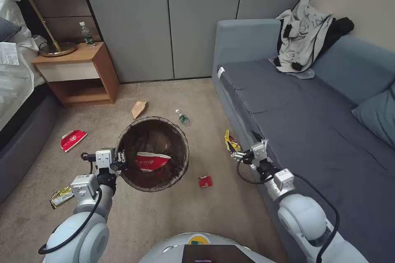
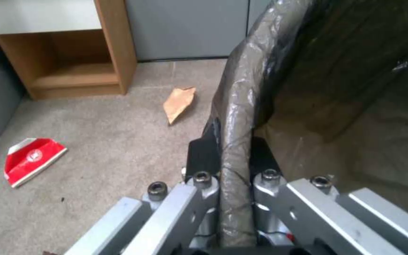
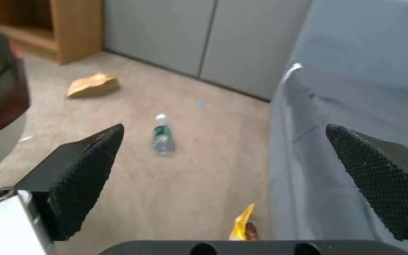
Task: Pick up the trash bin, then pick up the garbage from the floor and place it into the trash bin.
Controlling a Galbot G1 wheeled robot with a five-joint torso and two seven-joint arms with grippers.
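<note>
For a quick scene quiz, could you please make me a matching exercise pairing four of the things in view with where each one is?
Things:
1. trash bin
2. brown paper bag
3. yellow snack wrapper
4. red-and-white carton

Places:
A. on the carpet right beside the sofa base
B. inside the lined bin
C. held at its rim by the left gripper
D. on the carpet near the wooden nightstand

Pairs: 1-C, 2-D, 3-A, 4-B

The right gripper hangs open near the yellow wrapper.
</note>
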